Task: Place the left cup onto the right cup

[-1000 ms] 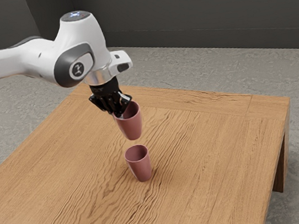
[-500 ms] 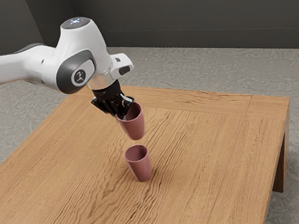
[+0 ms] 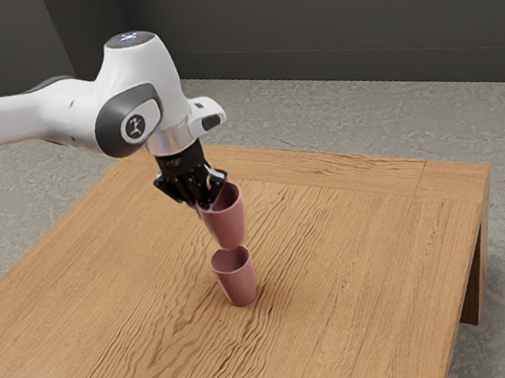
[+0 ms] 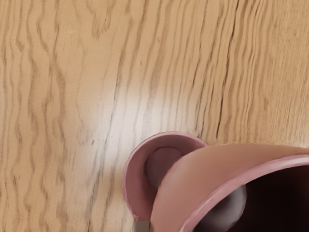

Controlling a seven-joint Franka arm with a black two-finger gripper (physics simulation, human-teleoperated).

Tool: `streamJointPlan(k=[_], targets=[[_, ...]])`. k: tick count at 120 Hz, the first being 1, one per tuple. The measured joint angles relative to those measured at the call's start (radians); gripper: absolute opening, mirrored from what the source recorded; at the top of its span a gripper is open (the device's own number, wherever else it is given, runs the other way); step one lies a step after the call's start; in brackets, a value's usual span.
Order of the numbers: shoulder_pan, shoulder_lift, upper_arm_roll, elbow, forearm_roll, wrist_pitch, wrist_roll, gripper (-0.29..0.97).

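**Desk:** What is the arm (image 3: 53,109) doing over the wooden table (image 3: 366,258)?

**Photographer:** Its black claw (image 3: 205,196) is clamped on the rim of the held cup (image 3: 225,216), one finger on each side of the wall. That pinch leaves the base free to go down first. The held cup hangs mouth-up and tilted, leaning toward the exterior view's left, likely because it is gripped at one edge only.

**Desk:** And the other one?

**Photographer:** The standing cup (image 3: 236,278) sits upright near the middle of the table, directly below. The held cup's base is right at its mouth; whether the two touch, I cannot tell.

**Desk:** So the stacking is nearly done?

**Photographer:** Close, I judge, but not finished. The wrist view shows the standing cup's open mouth and inner floor partly covered by the held cup's wall, so the two are not quite centred. The tilt probably needs to settle into the lower mouth before the claw lets go; released off-centre, the held cup could tip the standing cup or slide off its rim.
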Motion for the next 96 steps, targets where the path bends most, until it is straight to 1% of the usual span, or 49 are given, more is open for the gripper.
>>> streamJointPlan(k=[42, 96], targets=[[0.003, 0.004, 0.0, 0.0, -0.009, -0.026, -0.025, -0.1], [0.022, 0.045, 0.001, 0.008, -0.009, -0.021, -0.041, -0.1]])
